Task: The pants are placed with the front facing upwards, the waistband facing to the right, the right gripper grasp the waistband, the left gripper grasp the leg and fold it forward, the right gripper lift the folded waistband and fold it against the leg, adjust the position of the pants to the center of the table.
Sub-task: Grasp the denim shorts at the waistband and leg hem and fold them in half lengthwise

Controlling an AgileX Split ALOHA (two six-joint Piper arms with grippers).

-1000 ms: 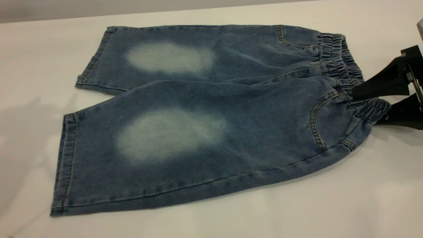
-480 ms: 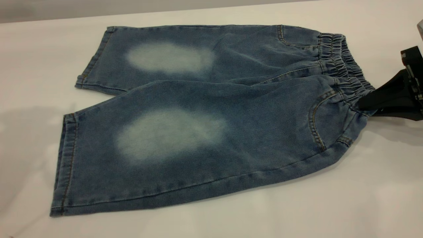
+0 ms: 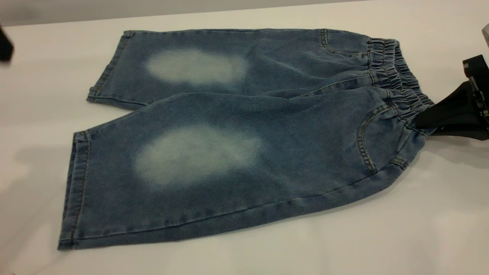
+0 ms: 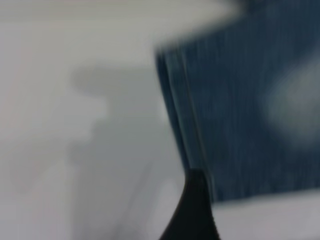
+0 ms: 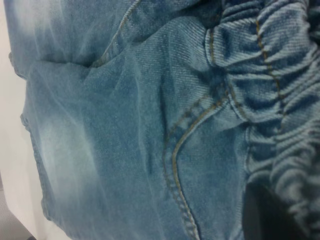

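The pants (image 3: 229,133) lie flat, front up, on the white table (image 3: 382,236), legs toward the left and the waistband (image 3: 397,88) at the right. The right gripper (image 3: 422,120) sits at the table's right edge, its fingers clamped on the near end of the waistband, bunching it. The left gripper (image 3: 5,46) hovers at the far left, apart from the leg hems; whether its fingers are spread cannot be told.
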